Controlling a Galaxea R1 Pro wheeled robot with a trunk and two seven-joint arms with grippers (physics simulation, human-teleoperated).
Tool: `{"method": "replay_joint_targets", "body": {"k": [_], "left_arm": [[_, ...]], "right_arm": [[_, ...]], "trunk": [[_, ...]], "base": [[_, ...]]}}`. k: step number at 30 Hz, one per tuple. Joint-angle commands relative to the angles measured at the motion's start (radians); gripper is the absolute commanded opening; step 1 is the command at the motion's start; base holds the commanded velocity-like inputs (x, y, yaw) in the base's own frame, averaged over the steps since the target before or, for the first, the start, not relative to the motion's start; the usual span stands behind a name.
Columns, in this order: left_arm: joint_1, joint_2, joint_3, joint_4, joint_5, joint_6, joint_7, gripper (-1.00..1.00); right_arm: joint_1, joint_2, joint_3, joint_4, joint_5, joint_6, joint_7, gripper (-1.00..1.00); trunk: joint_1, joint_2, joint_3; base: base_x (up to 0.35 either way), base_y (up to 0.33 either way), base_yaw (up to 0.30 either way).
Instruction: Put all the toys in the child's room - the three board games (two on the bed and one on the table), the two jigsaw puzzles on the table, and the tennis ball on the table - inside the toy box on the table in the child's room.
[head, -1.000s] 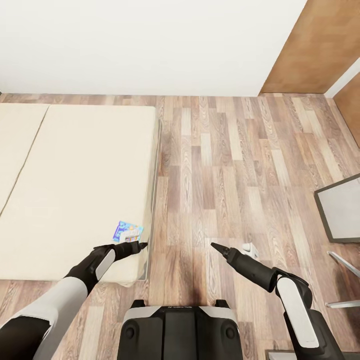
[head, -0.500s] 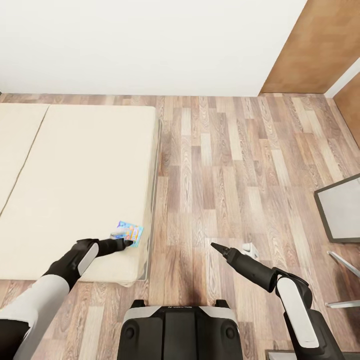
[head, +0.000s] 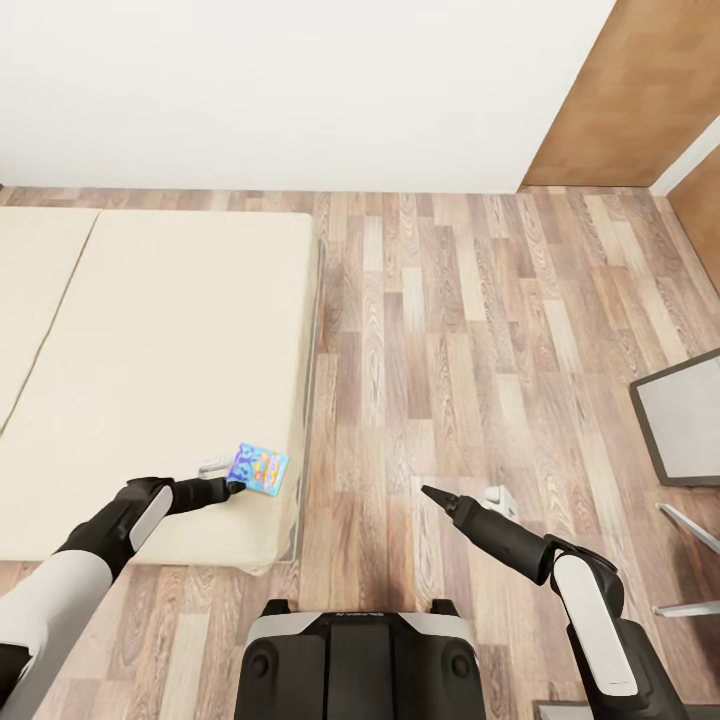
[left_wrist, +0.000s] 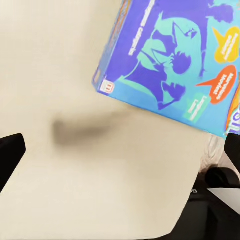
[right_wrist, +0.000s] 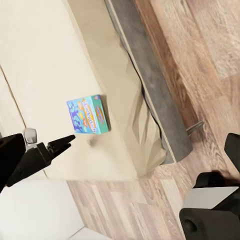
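A small blue-cyan board game lies near the foot corner of the bed, close to the mattress edge. My left gripper is low over the mattress with its tips right at the box's near corner. In the left wrist view the box lies ahead of the fingers, which are wide apart and hold nothing. My right gripper hangs open over the wood floor, to the right of the bed. From the right wrist view I see the box with the left gripper beside it.
The bed's dark grey frame runs along the mattress side. A dark-framed pale panel stands at the right edge, with thin metal legs below it. A brown wood panel meets the white wall at the far right. My base is below.
My left arm has drawn back leftward, its tips going from the mattress edge right of the box to the box's near corner. The box lies as before. The right arm is still.
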Motion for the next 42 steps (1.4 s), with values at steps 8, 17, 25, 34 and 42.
{"method": "replay_joint_targets", "body": {"k": [8, 17, 25, 34, 42], "left_arm": [[0.000, 0.017, -0.005, -0.001, 0.002, 0.003, -0.010, 1.00], [0.000, 0.021, -0.005, -0.001, 0.001, 0.003, -0.011, 1.00], [0.000, 0.021, -0.006, -0.001, 0.002, 0.003, -0.010, 1.00], [0.000, 0.019, -0.004, -0.001, 0.004, -0.001, -0.010, 1.00], [-0.002, 0.008, 0.000, -0.001, 0.003, -0.002, 0.000, 1.00]], "right_arm": [[-0.001, 0.000, -0.002, 0.000, 0.007, 0.005, 0.008, 1.00], [0.000, 0.000, -0.002, -0.002, 0.007, 0.005, 0.008, 1.00], [-0.001, 0.000, -0.003, -0.002, 0.007, 0.005, 0.008, 1.00], [-0.001, -0.001, -0.004, -0.003, 0.007, 0.005, 0.008, 1.00], [-0.001, -0.002, -0.005, -0.003, 0.006, 0.007, 0.008, 1.00]], "trunk": [[0.001, -0.002, -0.001], [0.001, -0.002, -0.001], [0.001, -0.002, -0.001], [0.001, -0.002, -0.003], [0.001, -0.002, -0.010]], "base": [[0.035, 0.052, 0.000], [0.002, 0.032, 0.000], [0.000, 0.085, 0.000], [0.000, 0.007, 0.000], [0.000, 0.000, 0.000]]}}
